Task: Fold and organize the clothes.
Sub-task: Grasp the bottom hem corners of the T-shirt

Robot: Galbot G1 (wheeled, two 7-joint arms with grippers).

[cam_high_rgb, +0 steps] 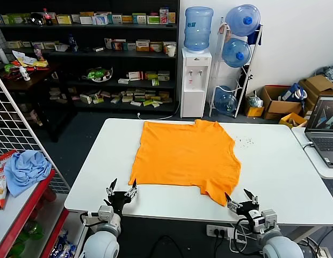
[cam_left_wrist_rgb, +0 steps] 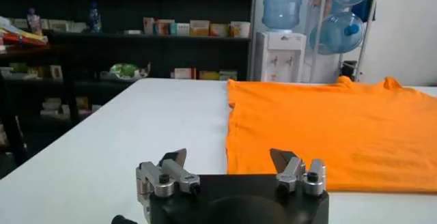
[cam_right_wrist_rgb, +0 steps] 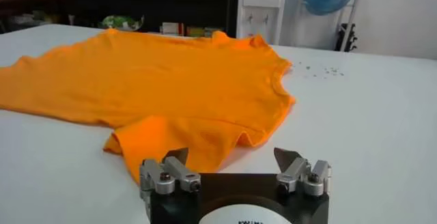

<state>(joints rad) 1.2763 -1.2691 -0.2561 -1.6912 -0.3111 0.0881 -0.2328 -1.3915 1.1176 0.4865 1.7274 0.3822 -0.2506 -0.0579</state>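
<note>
Orange T-shirt (cam_high_rgb: 185,156) spread flat on the white table (cam_high_rgb: 279,166), both grippers poised at the near edge, nothing yet grasped.

Left gripper (cam_high_rgb: 121,190) at the near hem corner, fingers spread wide and empty, just short of the cloth; right gripper (cam_high_rgb: 242,198) beside the near sleeve (cam_right_wrist_rgb: 171,140), likewise spread and empty. Shirt centred toward the far side of the table, plain face up, lettering not visible, collar apparently on the right-hand edge, though hard to confirm from the head view. Likely faults from here: pinching a single layer only, so the lower layer lags and the fold skews; uneven lift between arms, dragging the shirt off square; rumpled sleeve caught inside the fold. Light blue cloth (cam_high_rgb: 26,167) on the side shelf, well apart.
</note>
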